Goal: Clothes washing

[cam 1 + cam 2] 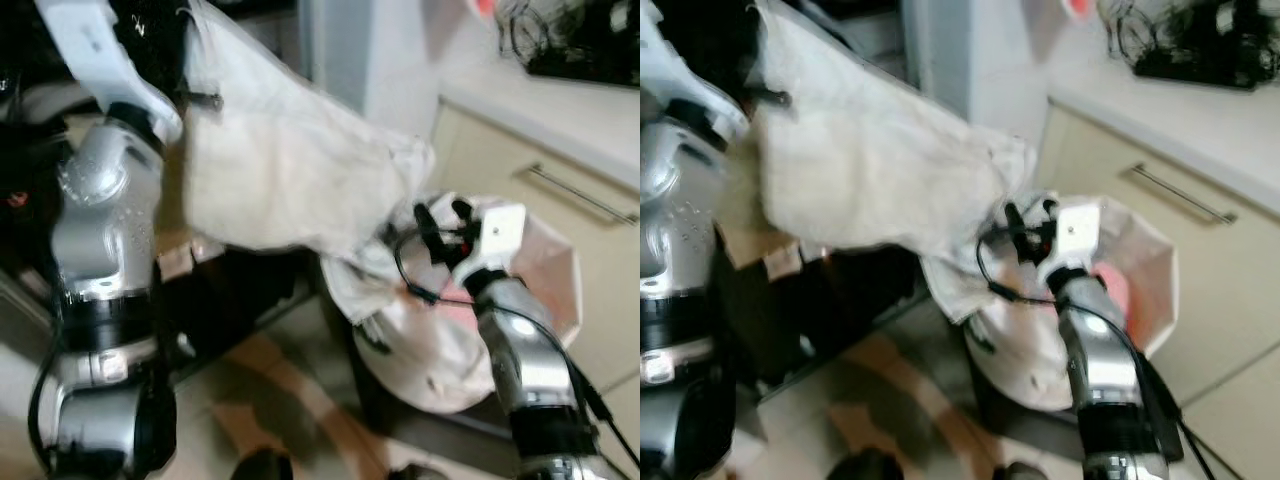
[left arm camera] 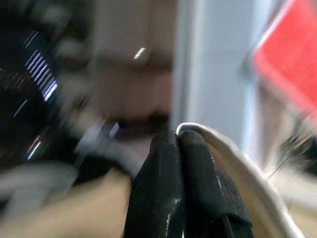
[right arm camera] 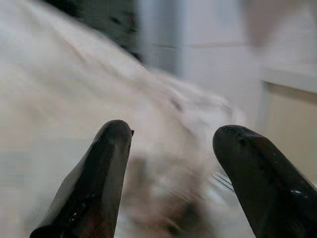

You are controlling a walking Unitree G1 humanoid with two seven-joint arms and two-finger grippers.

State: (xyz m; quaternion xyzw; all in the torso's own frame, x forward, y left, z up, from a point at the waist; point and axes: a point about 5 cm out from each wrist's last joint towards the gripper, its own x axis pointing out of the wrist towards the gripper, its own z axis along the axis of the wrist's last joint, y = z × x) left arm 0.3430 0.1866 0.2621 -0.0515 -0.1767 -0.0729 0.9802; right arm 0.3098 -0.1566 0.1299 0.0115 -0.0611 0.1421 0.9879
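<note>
Early in the washing, by the look of it. Left gripper [image 2: 178, 148] raised high at the robot's left, fingers pressed together on the edge of a cream cloth [image 1: 290, 170], pinching its hem. Cloth hanging from that grip and draping down and rightward to a white laundry basket [image 1: 555, 270] standing on the floor against beige cabinets [image 1: 560, 200]. Lower end of the cloth not yet clear of the basket rim, with more pale laundry [image 1: 430, 350] heaped inside. Right gripper [image 3: 171, 148] just above the basket, close to the trailing end of the cloth, fingers spread wide and holding nothing. One garment half lifted out; the rest of the load left in the basket. No washing machine clearly made out, so loading judged not yet begun. Views blurred.
</note>
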